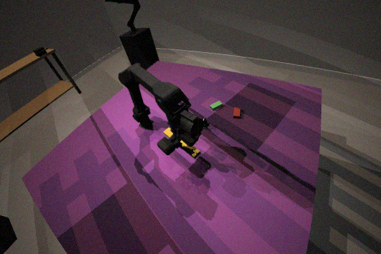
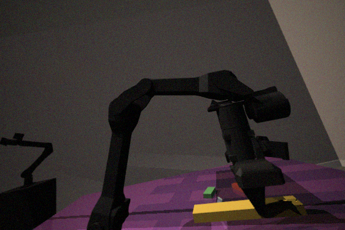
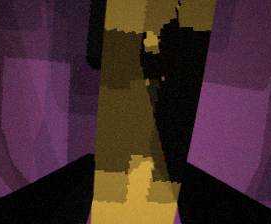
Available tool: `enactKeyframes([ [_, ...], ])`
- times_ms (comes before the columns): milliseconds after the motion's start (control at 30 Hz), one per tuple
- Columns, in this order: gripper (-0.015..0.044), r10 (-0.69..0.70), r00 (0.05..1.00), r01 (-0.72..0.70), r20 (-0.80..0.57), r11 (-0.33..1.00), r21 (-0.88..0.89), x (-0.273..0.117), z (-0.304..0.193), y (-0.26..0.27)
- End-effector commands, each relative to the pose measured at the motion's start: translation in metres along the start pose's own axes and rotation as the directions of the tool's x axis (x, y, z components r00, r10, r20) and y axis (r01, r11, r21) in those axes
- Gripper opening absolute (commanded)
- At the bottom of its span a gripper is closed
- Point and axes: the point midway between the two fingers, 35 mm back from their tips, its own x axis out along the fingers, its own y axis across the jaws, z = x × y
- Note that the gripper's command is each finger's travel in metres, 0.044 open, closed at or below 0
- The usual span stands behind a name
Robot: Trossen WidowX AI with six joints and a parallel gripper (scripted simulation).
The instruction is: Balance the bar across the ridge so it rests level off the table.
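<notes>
We have the yellow bar point(image 1: 190, 149) point(image 2: 222, 211) point(image 3: 118, 120) in the end effector point(image 1: 177, 141) point(image 2: 263, 213) point(image 3: 136, 168). Jaws are partway open, shut down on the bar's two long sides, so grip looks good from here. Exterior has us pointing down, gripping right of the bar's middle, with a long stretch sticking out to the left. Wrist shows the bar running lengthwise between the two dark fingers, with a big black shadow over its right half.

Ridge point(image 2: 220, 199) is mostly hidden: we get a small pale tip just above the bar's top edge in exterior, nothing we can pick out from top. Can't tell if bar and ridge touch. Bar looks roughly level in exterior, but we can't confirm true level or the gap to the table point(image 1: 234, 229) point(image 2: 172, 189) point(image 3: 231, 120). We haven't let go.

Green block point(image 1: 216, 105) point(image 2: 209, 192) and red block point(image 1: 236, 112) point(image 2: 237, 187) lie on the table near each other, both apart from the bar in top. In exterior the red one is partly covered by our end effector.

Beyond the table we see a second arm point(image 1: 135, 13) point(image 2: 38, 159) on a black pedestal point(image 1: 140, 46) point(image 2: 34, 201)
</notes>
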Motion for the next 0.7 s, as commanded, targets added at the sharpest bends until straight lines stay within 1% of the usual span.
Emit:
enactKeyframes([
  [0,0.0,-0.001,1.0,0.001,-0.001,0.999,-0.036,-0.001,0.0,0.016],
  [667,0.0,0.006,1.0,-0.006,-0.001,0.974,-0.225,-0.002,-0.01,0.092],
])
